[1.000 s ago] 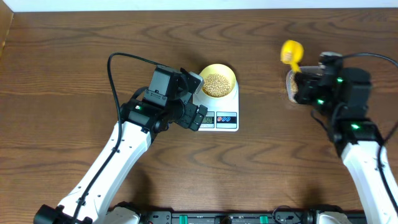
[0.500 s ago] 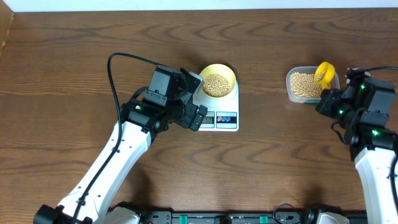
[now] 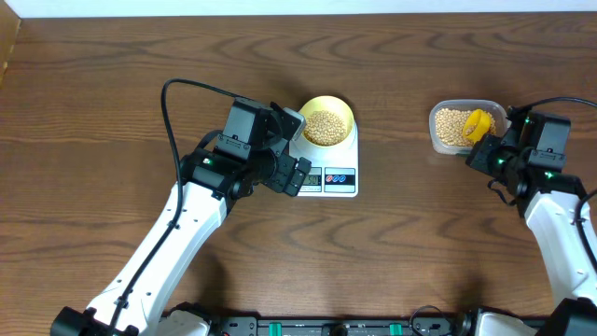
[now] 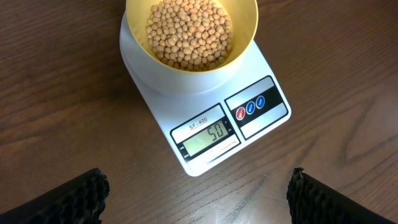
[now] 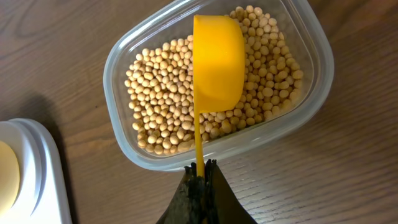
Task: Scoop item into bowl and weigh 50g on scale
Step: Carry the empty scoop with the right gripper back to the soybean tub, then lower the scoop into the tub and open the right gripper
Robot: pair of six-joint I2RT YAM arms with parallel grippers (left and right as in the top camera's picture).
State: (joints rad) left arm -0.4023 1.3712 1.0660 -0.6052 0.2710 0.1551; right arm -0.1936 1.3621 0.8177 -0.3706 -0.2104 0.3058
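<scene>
So the beans point(image 4: 189, 34) are sitting in the little yellow bowl point(image 4: 193, 78), the bowl is on the platform of the white scale point(image 4: 149, 93), and the display point(image 4: 207, 135) reads 50. Going by that, I'd say the weighing part is basically there.

The left tool point(image 4: 199, 196) hangs just left of the scale with its jaws spread wide, gripping nothing. It's by far the nearer arm to the bowl.

Over on the right, well apart from the scale, the right tool point(image 5: 200, 177) is pinched tight on the end of the yellow scoop point(image 5: 217, 62). The handle's long axis runs straight out from the tool, so the cup ends up over the clear tub point(image 5: 261, 140) of spare beans. The cup looks tilted; a few beans show in it.

My guess is the next move is just parking the scoop. What matters: the cup is already above the tub, not the bare worktop point(image 3: 392, 243), so letting go there should land it inside.
</scene>
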